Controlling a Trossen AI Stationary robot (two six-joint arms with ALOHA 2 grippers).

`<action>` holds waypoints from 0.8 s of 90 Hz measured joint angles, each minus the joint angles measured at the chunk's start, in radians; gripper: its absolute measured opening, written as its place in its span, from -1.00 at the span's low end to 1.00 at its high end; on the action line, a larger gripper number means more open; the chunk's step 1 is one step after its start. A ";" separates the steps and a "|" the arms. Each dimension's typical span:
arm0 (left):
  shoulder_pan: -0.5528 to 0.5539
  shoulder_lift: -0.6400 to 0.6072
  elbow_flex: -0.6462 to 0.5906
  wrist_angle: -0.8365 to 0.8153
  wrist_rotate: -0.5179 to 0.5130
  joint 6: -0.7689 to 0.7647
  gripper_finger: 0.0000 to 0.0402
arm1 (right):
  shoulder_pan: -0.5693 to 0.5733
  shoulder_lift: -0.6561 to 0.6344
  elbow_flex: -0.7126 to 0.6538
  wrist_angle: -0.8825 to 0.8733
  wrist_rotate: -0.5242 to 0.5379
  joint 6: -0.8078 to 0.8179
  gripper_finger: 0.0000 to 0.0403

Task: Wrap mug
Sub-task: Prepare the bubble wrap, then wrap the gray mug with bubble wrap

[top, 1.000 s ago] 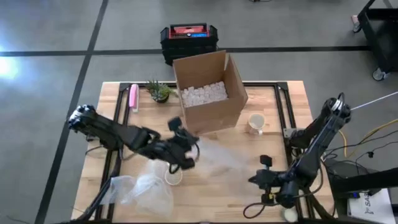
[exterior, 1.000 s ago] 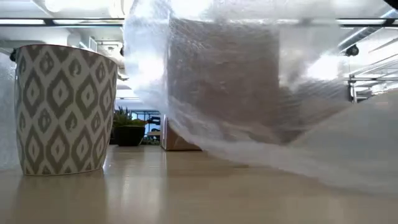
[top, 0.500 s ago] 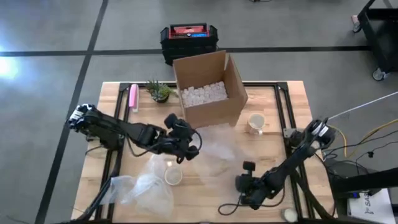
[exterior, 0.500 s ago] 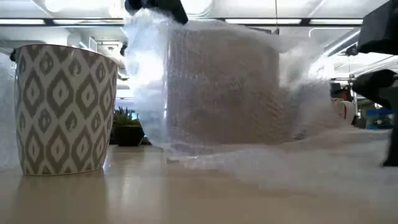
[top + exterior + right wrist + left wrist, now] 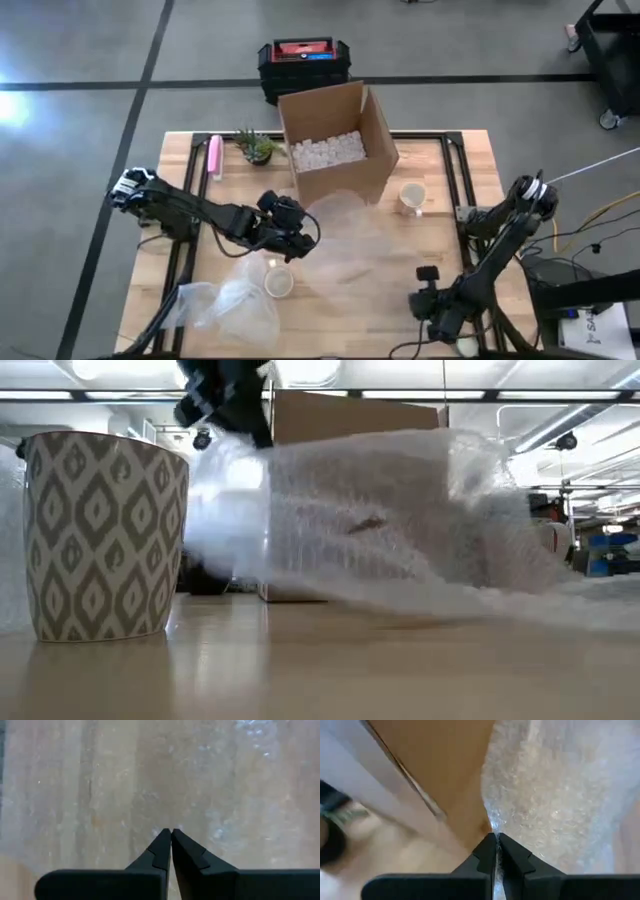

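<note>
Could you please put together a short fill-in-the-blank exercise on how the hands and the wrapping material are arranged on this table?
1. The left hand is shut on the edge of the ____ wrap sheet.
2. The open cardboard box is filled with white packing ____.
3. The patterned cup stands ____ on the table.
4. The white mug beside the box is not yet ____.

Missing words: bubble; peanuts; upright; wrapped

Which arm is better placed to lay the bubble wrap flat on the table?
Left. The left gripper is shut on the bubble wrap edge, lifting it beside the cardboard box. The right gripper sits near the front edge.
</note>
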 joint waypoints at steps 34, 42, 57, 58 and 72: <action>0.005 -0.021 -0.075 0.038 0.131 0.086 -0.52 | -0.014 -0.011 0.000 -0.003 0.062 -0.001 -1.00; 0.011 -0.050 -0.028 -0.021 0.122 0.131 -0.26 | -0.014 -0.042 0.000 -0.002 0.062 -0.001 -1.00; 0.003 -0.124 0.088 -0.076 0.155 0.198 0.11 | -0.038 -0.122 0.008 -0.008 0.071 -0.003 -1.00; 0.001 -0.130 0.093 -0.078 0.165 0.204 0.12 | -0.040 -0.128 0.008 -0.007 0.071 -0.003 -1.00; -0.043 -0.191 0.083 -0.084 0.362 0.264 0.24 | -0.071 -0.164 0.009 -0.009 0.078 -0.021 -1.00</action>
